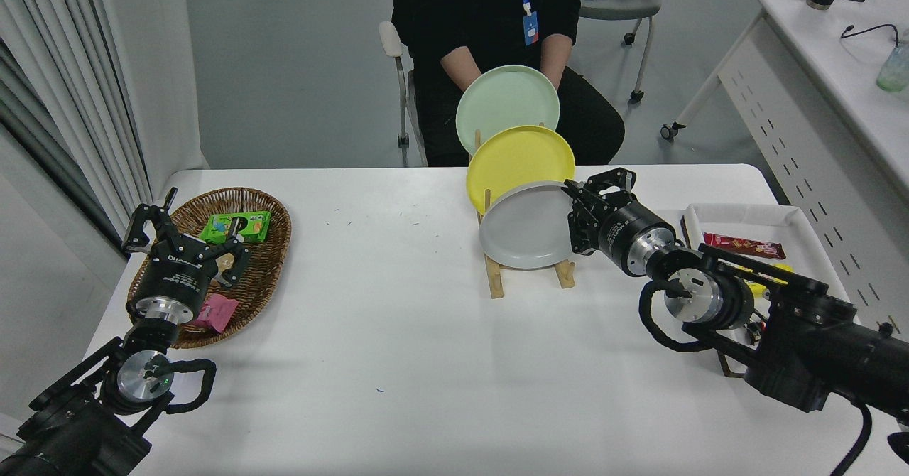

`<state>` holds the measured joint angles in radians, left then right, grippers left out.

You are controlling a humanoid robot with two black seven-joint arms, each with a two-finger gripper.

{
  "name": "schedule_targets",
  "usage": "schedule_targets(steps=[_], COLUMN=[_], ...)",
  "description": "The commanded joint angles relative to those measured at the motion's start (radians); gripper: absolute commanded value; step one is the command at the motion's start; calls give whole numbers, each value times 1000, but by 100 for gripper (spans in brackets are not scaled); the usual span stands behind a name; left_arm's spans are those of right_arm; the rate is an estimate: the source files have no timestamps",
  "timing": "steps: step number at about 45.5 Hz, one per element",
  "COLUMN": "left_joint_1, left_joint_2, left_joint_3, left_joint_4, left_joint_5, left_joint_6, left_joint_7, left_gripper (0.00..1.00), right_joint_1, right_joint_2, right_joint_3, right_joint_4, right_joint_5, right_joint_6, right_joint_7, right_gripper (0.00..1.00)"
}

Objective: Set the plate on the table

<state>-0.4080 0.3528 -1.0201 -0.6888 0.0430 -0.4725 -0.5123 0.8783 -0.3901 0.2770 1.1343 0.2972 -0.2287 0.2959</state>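
Note:
The light grey plate (524, 226) stands tilted at the front of a wooden rack (494, 282) on the white table (398, 334). My right gripper (572, 222) is shut on the grey plate's right rim and holds it slightly raised above the rack's base. A yellow plate (517, 160) and a mint green plate (505, 99) stand in the rack behind it. My left gripper (186, 238) is open and parked over the basket at the lower left.
A wicker basket (256, 263) with snack packets sits at the left. A white tray (774, 219) with snack bars lies at the right, under my right arm. A person sits at the far side behind the rack.

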Motion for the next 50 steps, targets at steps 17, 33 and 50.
schedule_targets(steps=[17, 33, 50], left_joint_1=[0, 0, 0], left_joint_2=[0, 0, 0], left_joint_3=[0, 0, 0], left_joint_4=[0, 0, 0], left_joint_5=[0, 0, 0], left_joint_6=[0, 0, 0], left_joint_7=[0, 0, 0], left_gripper=[98, 98, 98], right_joint_1=[5, 33, 94], right_joint_2=[-23, -39, -30], right_joint_3=[31, 42, 62], right_joint_4=[134, 182, 217], right_joint_5=[5, 68, 192], right_joint_6=[-66, -107, -161], right_joint_7=[-4, -9, -9], right_gripper=[0, 0, 0])
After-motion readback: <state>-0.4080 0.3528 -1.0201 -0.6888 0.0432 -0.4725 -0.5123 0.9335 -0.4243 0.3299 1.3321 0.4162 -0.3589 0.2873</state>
